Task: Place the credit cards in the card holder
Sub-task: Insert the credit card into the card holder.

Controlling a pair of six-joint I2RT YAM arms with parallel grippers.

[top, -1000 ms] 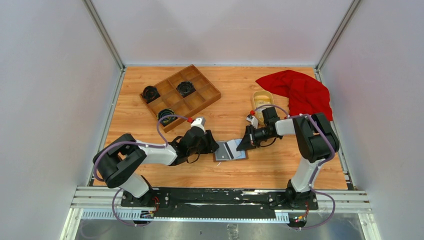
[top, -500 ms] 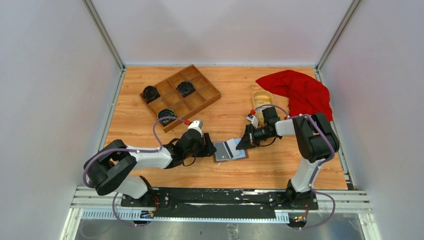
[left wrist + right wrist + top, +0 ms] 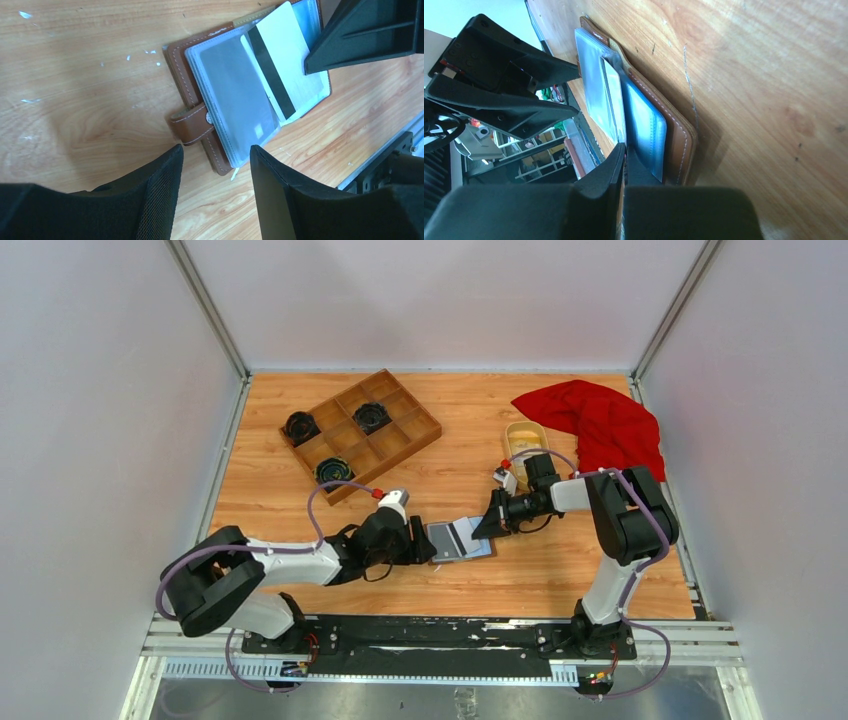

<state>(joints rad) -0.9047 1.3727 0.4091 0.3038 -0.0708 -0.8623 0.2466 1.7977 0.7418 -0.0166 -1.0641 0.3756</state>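
card holder [image 3: 461,540] lies open, inside up, on the desk [image 3: 460,420], front centre, between the two arms. Clear pockets face up; snap tab [image 3: 189,125] sticks out on the left-arm side. One credit card [image 3: 290,55], white with a black stripe, lies slanted on the half nearer the right arm; can't tell if it's in a sleeve. Right jaws closed, tip at that card's edge. Left jaws open, nothing between them, low just beside the tab, not touching. Compartment tray [image 3: 360,435] back left, yellow dish [image 3: 524,440] and red cloth [image 3: 600,425] back right
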